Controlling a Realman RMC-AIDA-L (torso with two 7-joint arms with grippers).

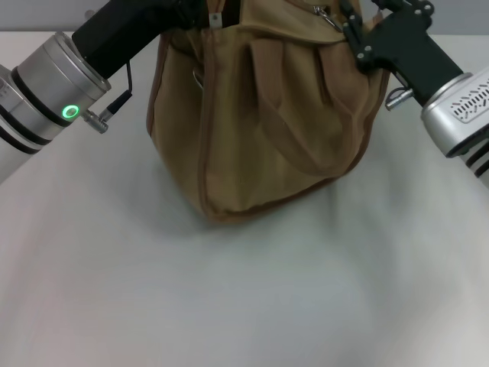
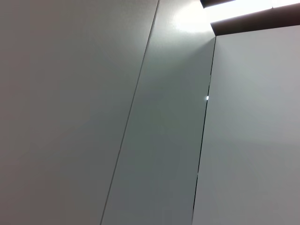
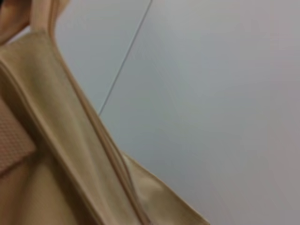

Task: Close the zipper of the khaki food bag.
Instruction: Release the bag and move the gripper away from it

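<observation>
A pale tabletop (image 1: 244, 290) carries the khaki food bag (image 1: 267, 130), standing at its far edge with both arms up at its top. The left gripper (image 1: 200, 11) and right gripper (image 1: 359, 27) flank the mouth, their grip impossible to tell. The zipper (image 1: 327, 17) runs out of frame, so progress is unclear.

No text, label, brand, number or sign can be read anywhere in these views. The khaki food bag (image 1: 267, 122) shows plain canvas with no print or tag lettering, and the arms carry no legible marking.
</observation>
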